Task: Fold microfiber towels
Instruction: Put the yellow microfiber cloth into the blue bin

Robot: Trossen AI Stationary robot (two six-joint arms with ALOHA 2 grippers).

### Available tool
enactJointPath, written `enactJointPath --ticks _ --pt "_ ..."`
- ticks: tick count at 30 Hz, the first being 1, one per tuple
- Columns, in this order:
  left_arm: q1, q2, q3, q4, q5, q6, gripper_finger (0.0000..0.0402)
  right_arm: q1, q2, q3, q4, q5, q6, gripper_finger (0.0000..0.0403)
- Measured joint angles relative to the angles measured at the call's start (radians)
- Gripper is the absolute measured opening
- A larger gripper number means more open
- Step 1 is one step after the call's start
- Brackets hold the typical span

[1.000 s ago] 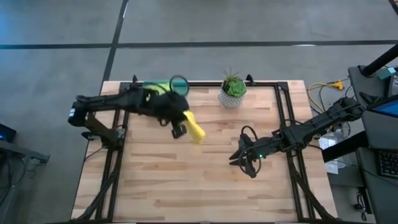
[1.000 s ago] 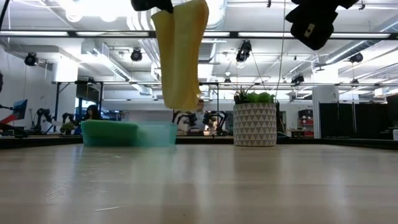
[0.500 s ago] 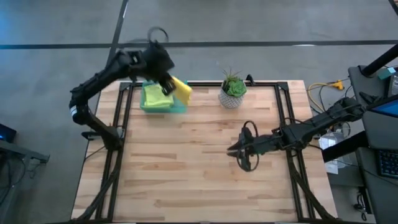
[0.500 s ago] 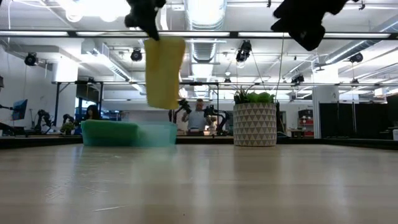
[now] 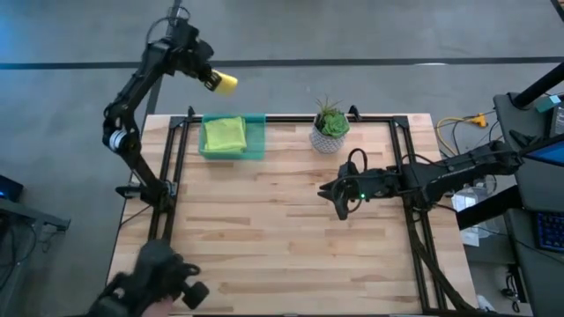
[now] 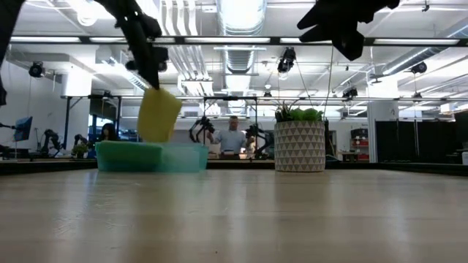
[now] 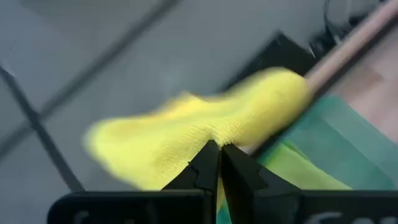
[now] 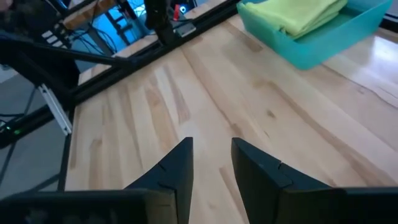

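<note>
Yellow towel (image 5: 226, 83) hangs pinched in the left gripper (image 5: 210, 78), carried high and out past the table's far edge, beyond the green tray (image 5: 256, 145). In the left wrist view the fingers are clenched tight on a bunched fold of the cloth (image 7: 205, 124), which drapes to either side of them. Long axis of the bundle runs roughly crosswise to the fingers, though motion smear makes that hard to fix. A lime green towel (image 5: 223, 134) lies folded in the tray, just on the table side of the carried one. Bare table (image 5: 264, 229) lies nearer the robot than the tray, so a fold there would need the cloth brought back toward the middle. Right gripper (image 5: 340, 195) hovers over mid-table, right of centre, fingers parted on nothing (image 8: 208, 168), well apart from the yellow towel; left arm is plainly nearer.
</note>
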Motion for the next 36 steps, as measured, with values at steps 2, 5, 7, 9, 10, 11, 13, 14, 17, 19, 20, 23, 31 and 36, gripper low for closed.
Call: enactJointPath --ticks 2,5,7,9,10,11,13,14,17,19,20,23,31,36 --pt "-0.004 0.039 -0.021 -0.037 0.015 -0.023 0.0 -0.001 -0.001 0.006 -0.001 0.0 -0.001 0.0105" --pt "-0.034 0.098 -0.076 -0.069 0.031 -0.049 0.0 -0.001 -0.001 0.011 -0.002 0.001 -0.004 0.0105" --pt "-0.045 0.125 -0.12 -0.068 0.038 -0.05 0.0 -0.001 -0.001 0.012 -0.002 0.001 0.001 0.0105" --pt "-0.055 0.135 -0.157 -0.051 0.044 -0.05 0.0 -0.001 -0.001 0.013 -0.002 0.001 0.019 0.0105" --pt "-0.058 0.136 -0.168 -0.042 0.046 -0.05 0.0 -0.001 -0.001 0.014 -0.002 0.001 0.033 0.0105" --pt "-0.058 0.135 -0.178 -0.037 0.046 -0.05 0.0 0.0 -0.001 0.013 -0.002 0.0 0.047 0.0105" --pt "-0.058 0.13 -0.194 -0.033 0.048 -0.034 0.0 0.002 -0.001 0.013 -0.002 -0.003 0.068 0.0105" --pt "-0.058 0.124 -0.201 -0.034 0.057 -0.017 0.0 0.003 -0.001 0.013 -0.002 -0.005 0.075 0.0105" --pt "-0.06 0.089 -0.212 -0.034 0.084 0.018 0.0 0.008 -0.001 0.013 -0.002 -0.009 0.092 0.0105" --pt "-0.062 0.06 -0.221 -0.036 0.098 0.053 0.0 0.013 -0.001 0.013 -0.002 -0.012 0.094 0.0105" --pt "-0.065 0.047 -0.223 -0.04 0.101 0.061 0.0 0.013 -0.001 0.013 -0.002 -0.013 0.094 0.0105" --pt "-0.07 0.008 -0.227 -0.05 0.102 0.08 0.0 0.013 -0.001 0.013 -0.002 -0.015 0.095 0.0105" --pt "-0.084 -0.066 -0.319 -0.085 0.069 0.083 0.0 0.014 -0.001 0.013 -0.002 -0.033 0.094 0.0105" --pt "-0.112 -0.134 -0.459 -0.087 0.078 0.081 0.0 0.02 -0.001 0.014 -0.002 -0.053 0.093 0.0105"
